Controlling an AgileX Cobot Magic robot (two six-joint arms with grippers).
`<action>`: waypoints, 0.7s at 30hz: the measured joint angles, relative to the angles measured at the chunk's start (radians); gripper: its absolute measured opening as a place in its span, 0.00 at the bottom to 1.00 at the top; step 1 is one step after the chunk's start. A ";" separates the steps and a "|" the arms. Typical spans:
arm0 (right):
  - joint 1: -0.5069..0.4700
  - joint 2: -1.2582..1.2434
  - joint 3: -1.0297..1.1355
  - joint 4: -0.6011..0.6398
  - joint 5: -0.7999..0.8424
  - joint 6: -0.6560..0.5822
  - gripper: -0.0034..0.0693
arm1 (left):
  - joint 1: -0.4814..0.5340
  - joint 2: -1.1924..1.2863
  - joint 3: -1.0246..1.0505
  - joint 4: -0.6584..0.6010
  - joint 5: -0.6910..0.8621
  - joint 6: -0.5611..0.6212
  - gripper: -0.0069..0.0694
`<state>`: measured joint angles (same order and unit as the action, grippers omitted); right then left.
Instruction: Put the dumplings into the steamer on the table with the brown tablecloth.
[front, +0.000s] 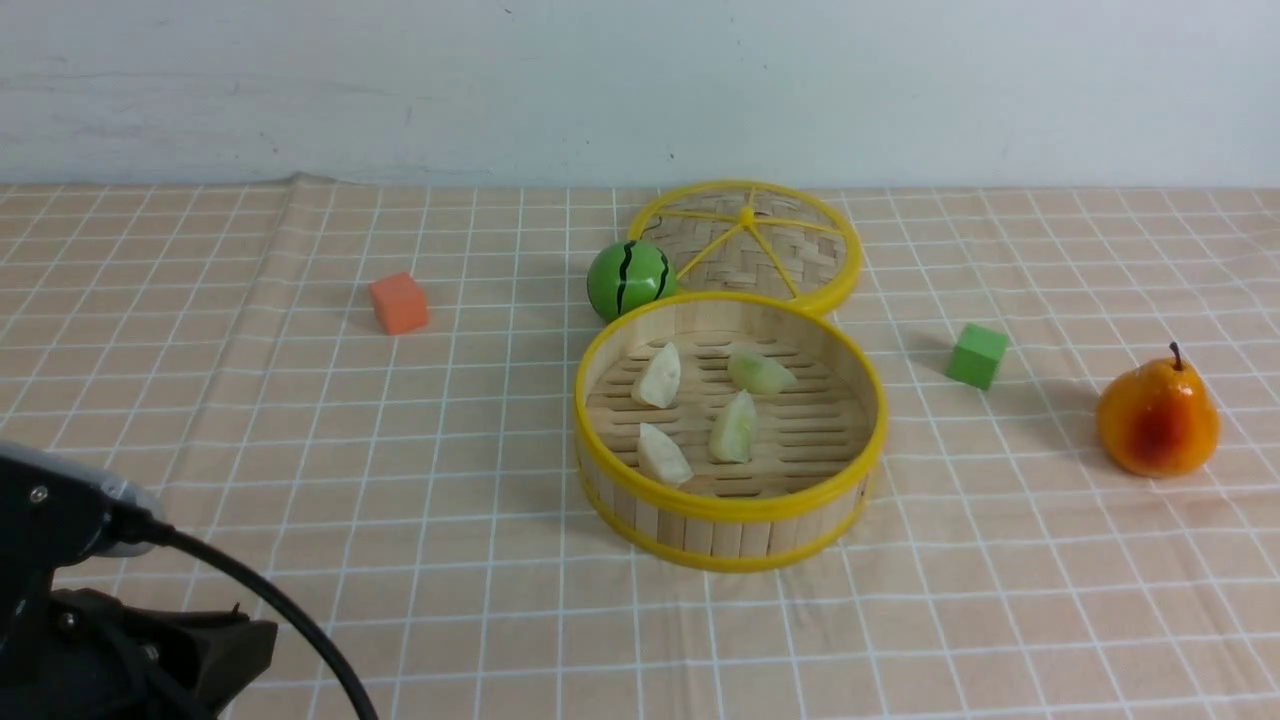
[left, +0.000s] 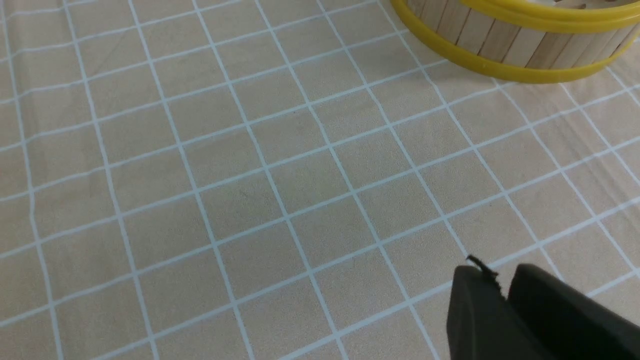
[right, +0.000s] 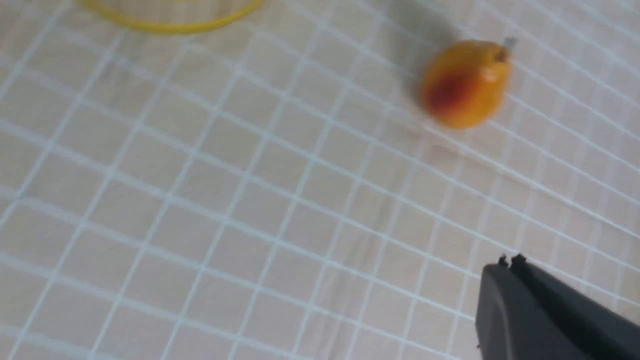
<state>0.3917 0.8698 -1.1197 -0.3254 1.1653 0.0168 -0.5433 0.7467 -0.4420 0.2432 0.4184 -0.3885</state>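
The steamer (front: 730, 505) stands mid-table on the brown tablecloth (front: 300, 450). Inside it lie two white dumplings (front: 659, 376) (front: 663, 456) and two pale green dumplings (front: 761, 372) (front: 735, 428). My left arm (front: 60, 580) shows at the near left corner. In the left wrist view my left gripper (left: 502, 277) hangs over bare cloth, fingers slightly open and empty, with the steamer wall (left: 505, 45) well beyond it. My right gripper (right: 510, 262) is shut and empty above the cloth, and the steamer's rim (right: 170, 25) lies far off. The right arm does not show in the front view.
A flat woven lid (front: 750, 245) lies behind the steamer with a green striped ball (front: 628, 280) beside it. An orange cube (front: 399, 302) sits at the left, a green cube (front: 977, 355) at the right. A toy pear (front: 1157, 415) (right: 465, 82) stands far right.
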 joint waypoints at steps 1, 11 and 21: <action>0.000 -0.074 0.066 -0.041 -0.070 0.053 0.03 | 0.000 0.000 0.000 0.000 0.000 0.000 0.22; 0.000 -0.548 0.611 0.008 -0.775 0.472 0.05 | 0.000 0.000 0.000 0.000 0.000 0.000 0.23; 0.000 -0.621 0.935 -0.018 -1.108 0.657 0.05 | 0.000 0.000 0.000 0.000 0.000 0.000 0.24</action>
<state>0.3917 0.2489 -0.1851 -0.3435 0.0577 0.6740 -0.5433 0.7467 -0.4420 0.2432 0.4184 -0.3885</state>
